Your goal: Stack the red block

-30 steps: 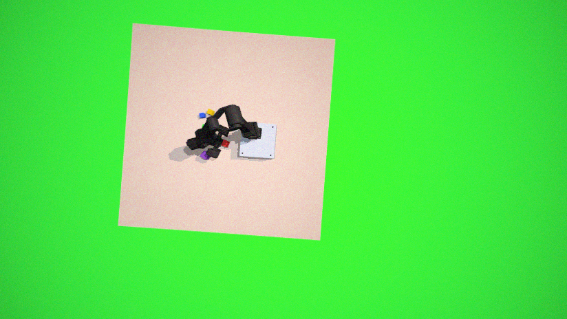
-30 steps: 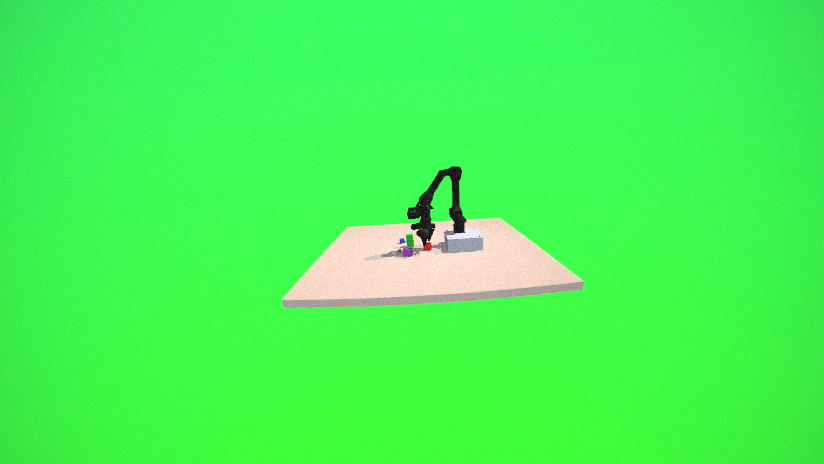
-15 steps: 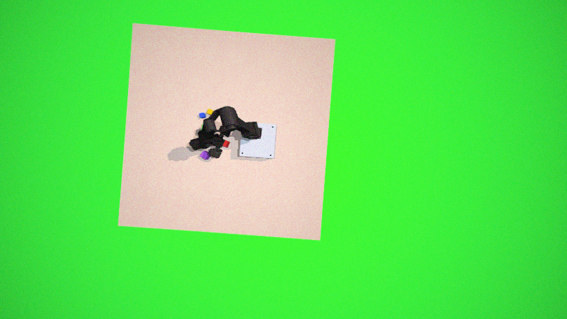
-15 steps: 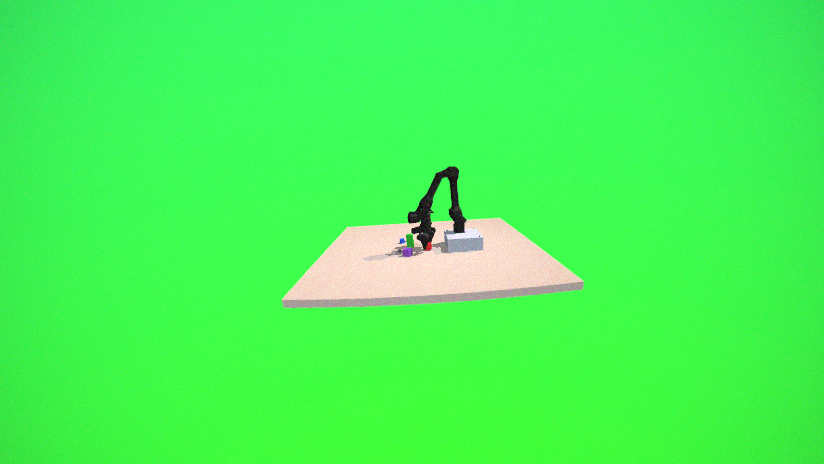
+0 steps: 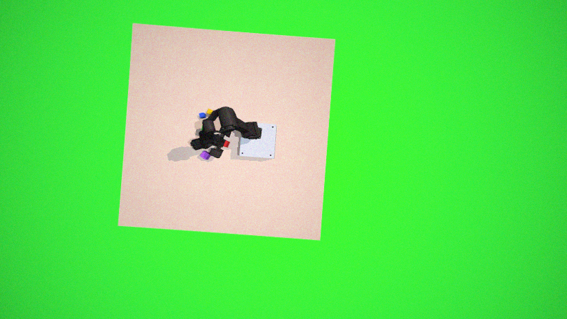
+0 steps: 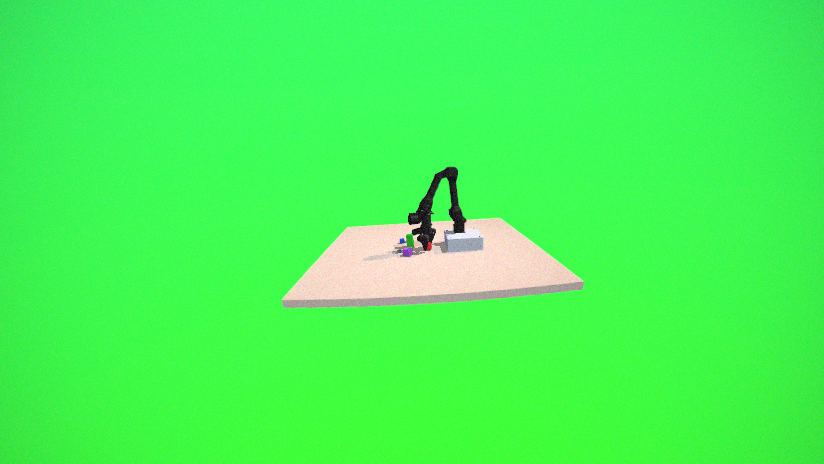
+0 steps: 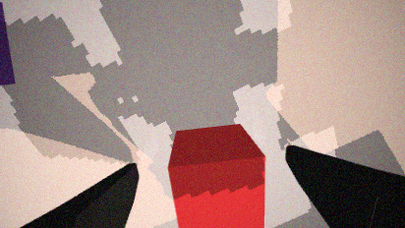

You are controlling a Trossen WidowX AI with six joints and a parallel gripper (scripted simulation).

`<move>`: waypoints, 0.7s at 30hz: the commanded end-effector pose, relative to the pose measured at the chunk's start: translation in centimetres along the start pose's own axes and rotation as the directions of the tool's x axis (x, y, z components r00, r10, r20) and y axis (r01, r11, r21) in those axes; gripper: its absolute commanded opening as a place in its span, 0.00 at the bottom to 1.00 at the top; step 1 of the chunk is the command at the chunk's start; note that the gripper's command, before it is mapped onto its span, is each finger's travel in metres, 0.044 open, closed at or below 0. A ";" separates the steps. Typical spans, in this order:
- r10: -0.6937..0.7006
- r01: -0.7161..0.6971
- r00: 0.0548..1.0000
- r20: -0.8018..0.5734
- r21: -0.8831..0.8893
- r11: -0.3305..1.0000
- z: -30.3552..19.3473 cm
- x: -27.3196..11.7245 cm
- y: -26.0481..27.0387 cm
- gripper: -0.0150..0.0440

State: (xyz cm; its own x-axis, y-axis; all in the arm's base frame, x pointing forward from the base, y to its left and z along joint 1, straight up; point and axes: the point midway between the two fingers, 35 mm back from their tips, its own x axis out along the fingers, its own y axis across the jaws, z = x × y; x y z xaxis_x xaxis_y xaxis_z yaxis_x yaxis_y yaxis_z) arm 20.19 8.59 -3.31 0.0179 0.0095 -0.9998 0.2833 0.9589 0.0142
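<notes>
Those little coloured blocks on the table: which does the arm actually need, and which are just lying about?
Part of the job:
red block, between the open gripper fingers, not yet gripped
green tower, where the red block must go

Just lying about:
purple block
blue block
yellow block

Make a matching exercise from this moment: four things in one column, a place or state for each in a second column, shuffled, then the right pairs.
Things
1. red block
2. gripper
3. purple block
4. green tower

Places or states
A. upright, nothing on top yet
B. at the left edge of the wrist view
C. open, holding nothing
D. on the table between the two fingers

Pairs: 1-D, 2-C, 3-B, 4-A
</notes>
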 end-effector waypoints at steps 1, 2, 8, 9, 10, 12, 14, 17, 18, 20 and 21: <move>0.002 -0.002 1.000 -0.002 -0.004 1.000 0.0 0.0 0.0 1.00; 0.002 -0.002 1.000 -0.002 -0.004 1.000 0.0 0.0 0.0 0.96; 0.002 -0.002 1.000 -0.002 -0.004 1.000 0.0 0.0 0.0 0.69; 0.002 -0.002 1.000 -0.002 -0.004 1.000 0.0 0.0 0.0 0.64; 0.002 -0.002 1.000 -0.002 -0.004 1.000 0.0 0.0 0.0 0.60; 0.002 -0.002 1.000 -0.002 -0.004 1.000 0.0 0.0 0.0 0.54; 0.002 -0.002 1.000 -0.002 -0.004 1.000 0.0 0.0 0.0 0.52; 0.002 -0.002 1.000 -0.002 -0.004 1.000 0.0 0.0 0.0 0.49; 0.002 -0.002 1.000 -0.002 -0.004 1.000 0.0 0.0 0.0 0.48; 0.002 -0.002 1.000 -0.002 -0.004 1.000 0.0 -0.2 0.0 0.39; 0.002 -0.002 1.000 -0.002 -0.004 1.000 0.0 -0.4 0.0 0.34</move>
State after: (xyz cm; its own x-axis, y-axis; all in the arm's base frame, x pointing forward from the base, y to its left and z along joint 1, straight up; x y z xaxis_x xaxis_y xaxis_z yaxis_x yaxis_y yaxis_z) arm 20.09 8.54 -3.25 0.0132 0.0079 -0.9999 0.2834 0.9589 0.0113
